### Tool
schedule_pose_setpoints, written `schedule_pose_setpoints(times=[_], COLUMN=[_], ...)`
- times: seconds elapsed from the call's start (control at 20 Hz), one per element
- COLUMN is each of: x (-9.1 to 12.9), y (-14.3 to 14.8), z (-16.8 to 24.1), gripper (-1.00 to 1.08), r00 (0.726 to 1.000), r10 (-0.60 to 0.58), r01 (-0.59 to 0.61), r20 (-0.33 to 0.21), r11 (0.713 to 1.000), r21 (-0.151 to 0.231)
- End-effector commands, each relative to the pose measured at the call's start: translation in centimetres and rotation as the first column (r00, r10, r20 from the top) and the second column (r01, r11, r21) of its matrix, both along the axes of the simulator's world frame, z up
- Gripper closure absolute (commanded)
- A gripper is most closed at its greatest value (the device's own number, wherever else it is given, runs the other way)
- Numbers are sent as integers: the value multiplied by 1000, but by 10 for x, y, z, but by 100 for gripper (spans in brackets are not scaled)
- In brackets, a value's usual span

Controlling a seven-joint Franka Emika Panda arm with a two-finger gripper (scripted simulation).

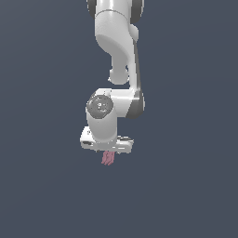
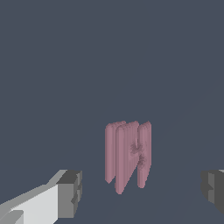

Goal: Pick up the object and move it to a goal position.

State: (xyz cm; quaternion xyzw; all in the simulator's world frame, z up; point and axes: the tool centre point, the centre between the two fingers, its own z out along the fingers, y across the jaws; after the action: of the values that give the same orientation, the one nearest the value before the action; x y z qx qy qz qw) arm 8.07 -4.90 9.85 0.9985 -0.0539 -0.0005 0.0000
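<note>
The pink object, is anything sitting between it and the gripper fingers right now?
Nothing visible does. In the wrist view the pink object sits in the open gap between the two grey fingertips, with only bare dark floor around it.

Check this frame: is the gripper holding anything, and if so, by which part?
Nothing is held. The gripper is open, its fingers standing clear on either side of the pink strip object, touching neither side.
</note>
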Motion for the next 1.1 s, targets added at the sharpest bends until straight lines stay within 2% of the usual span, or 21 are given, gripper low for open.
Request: schedule_pose_setpoints(times=[0.0, 0.3, 0.75, 1.0, 1.05], x=[2, 1, 1, 2, 2], y=[-1, -1, -1, -1, -1], z=[-2, -9, -51, -53, -53], gripper=[-92, -92, -92, -92, 108], r00=[1000, 1000, 1000, 1000, 1000], r10=[-4, -3, -4, -4, -4], r01=[4, 3, 4, 4, 4], r20=[1, 0, 1, 1, 1], r11=[1000, 1000, 1000, 1000, 1000], r21=[0, 0, 0, 0, 0])
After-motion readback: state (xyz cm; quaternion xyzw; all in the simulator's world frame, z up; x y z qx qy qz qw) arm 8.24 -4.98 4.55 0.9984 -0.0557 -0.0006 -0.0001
